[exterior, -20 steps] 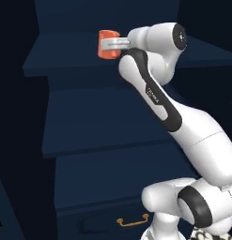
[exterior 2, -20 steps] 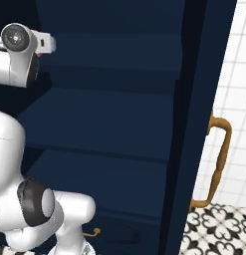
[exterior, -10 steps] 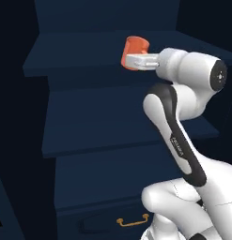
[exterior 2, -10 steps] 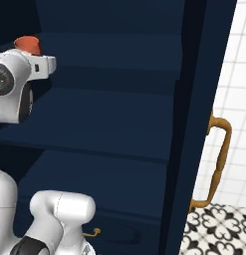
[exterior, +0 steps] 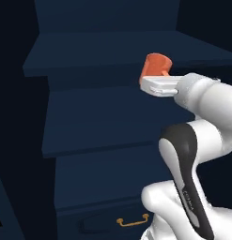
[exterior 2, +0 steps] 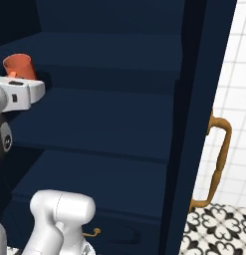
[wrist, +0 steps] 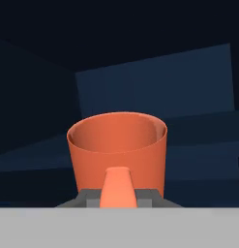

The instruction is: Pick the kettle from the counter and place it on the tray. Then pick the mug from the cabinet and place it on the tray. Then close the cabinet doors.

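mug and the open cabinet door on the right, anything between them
No object. In the right base view, between the mug, held in the end effector, and the cabinet door, there are only the cabinet's bare navy shelves.

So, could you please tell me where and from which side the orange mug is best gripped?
By its loop handle, coming in from the handle side, as the claw is doing: it is shut on the handle of the mug, which in the hand view points straight back at the camera. The mug's mouth stays up and its round body stays free, held out in front of the cabinet shelves.
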